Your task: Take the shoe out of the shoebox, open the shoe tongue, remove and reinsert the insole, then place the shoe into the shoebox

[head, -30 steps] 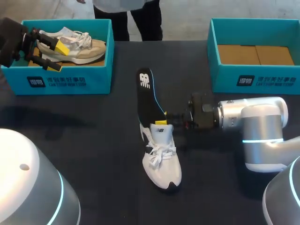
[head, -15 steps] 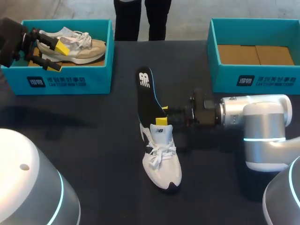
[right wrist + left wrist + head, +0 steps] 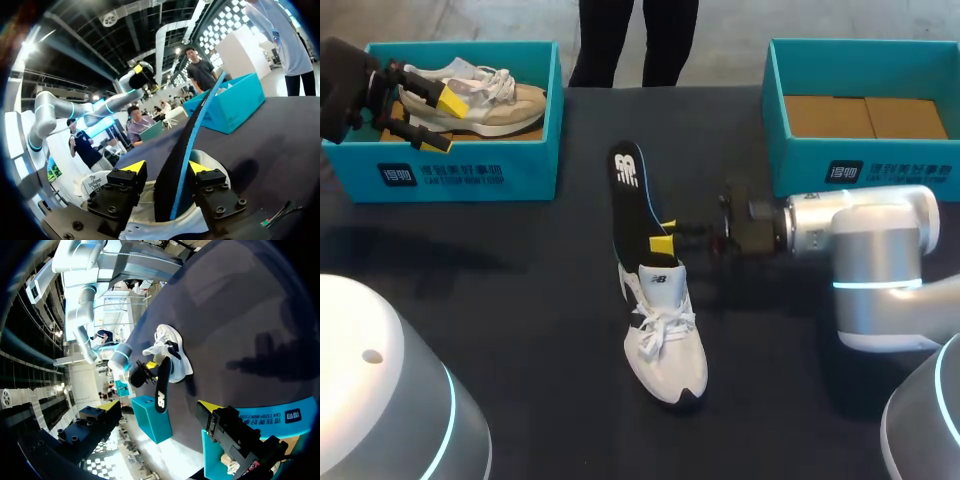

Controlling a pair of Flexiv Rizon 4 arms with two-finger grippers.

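Smack in the middle of the counter point(image 3: 520, 280) sits the white shoe point(image 3: 665, 345), toe toward the near edge, heel toward the far edge, laces done up. The black insole point(image 3: 630, 205) with its blue rim sticks up out of the heel opening and leans toward the far edge, so it's only partly inside the shoe.

The right hand point(image 3: 665, 236) comes in from the right edge and sits right at the shoe's collar. Its fingers point(image 3: 200, 172) are spread with the insole standing between them. From the wrist camera the insole looks pressed against one finger, with a sliver of gap at the other, so not a proper pinch as far as I can see.

Over in the far-right corner is the right shoebox point(image 3: 865, 170), teal, brown cardboard floor showing. The left shoebox point(image 3: 470, 175) is in the far-left corner with a tan shoe point(image 3: 495, 105) lying in it. The left hand point(image 3: 442, 120) hangs over that box by the shoe's heel end, fingers wide apart, holding nothing.
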